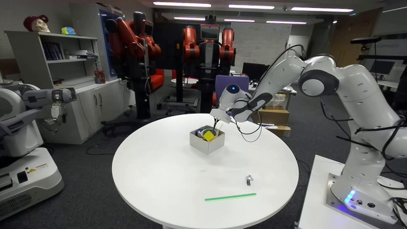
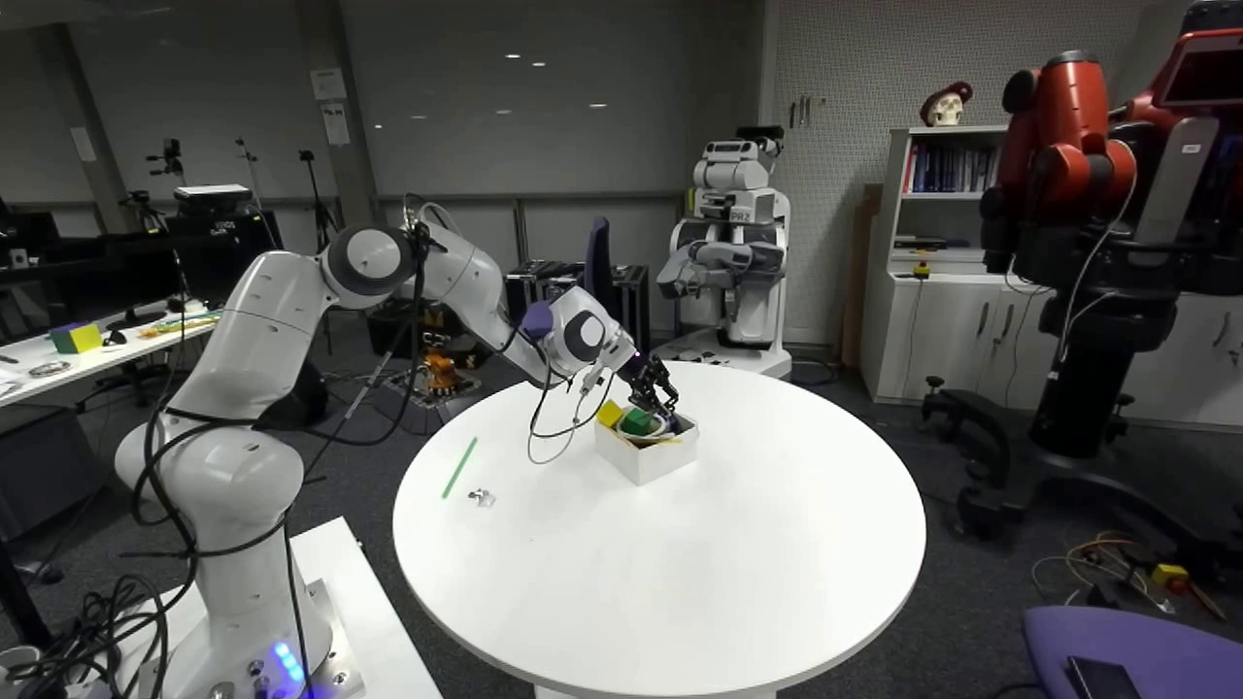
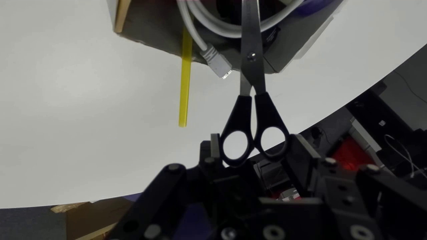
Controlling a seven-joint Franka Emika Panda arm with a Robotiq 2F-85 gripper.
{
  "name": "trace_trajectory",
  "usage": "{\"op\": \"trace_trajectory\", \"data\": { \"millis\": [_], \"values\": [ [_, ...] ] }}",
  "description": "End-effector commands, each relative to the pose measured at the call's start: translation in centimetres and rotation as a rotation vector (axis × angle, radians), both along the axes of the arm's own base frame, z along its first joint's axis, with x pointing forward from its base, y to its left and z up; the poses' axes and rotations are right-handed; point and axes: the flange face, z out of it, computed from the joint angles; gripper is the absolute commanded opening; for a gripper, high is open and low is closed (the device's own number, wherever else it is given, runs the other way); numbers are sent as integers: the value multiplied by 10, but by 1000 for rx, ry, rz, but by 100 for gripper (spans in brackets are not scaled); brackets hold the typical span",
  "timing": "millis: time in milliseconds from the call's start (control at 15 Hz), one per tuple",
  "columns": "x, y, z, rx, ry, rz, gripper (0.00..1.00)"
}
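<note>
The gripper (image 3: pixel 256 146) clasps scissors (image 3: pixel 253 71) lengthwise, blades (image 3: pixel 251 30) toward the box (image 1: pixel 199 143).

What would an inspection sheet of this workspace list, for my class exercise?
Surface: white round table.
Job's things: scissors pointing toward the box; whether they touch its contents is unclear.
Clutter: green strip, shiny item on the table; yellow block in the box, yellow strip jutting out.
Claw: shut on the scissors' handles.
Cables: white cable coiled in the box, plug at its rim; black cables tangled by the arm's base.
Surroundings: red robots, white robot, purple chair, shelf.
</note>
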Motion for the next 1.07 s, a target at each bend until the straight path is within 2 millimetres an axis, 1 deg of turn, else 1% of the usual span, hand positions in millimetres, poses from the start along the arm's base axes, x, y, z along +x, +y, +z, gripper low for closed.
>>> {"op": "trace_trajectory", "data": {
  "millis": [0,533,600,667,800,867,1000],
  "values": [
    [8,7,2,-37,16,9,30],
    [11,20,-10,-42,37,29,30],
    [11,21,-11,-41,39,29,80],
    [10,21,-11,-42,40,29,81],
    [11,22,-11,-39,40,29,95],
    [11,22,-11,-38,41,29,100],
    [11,22,-11,-35,42,29,100]
  ]
}}
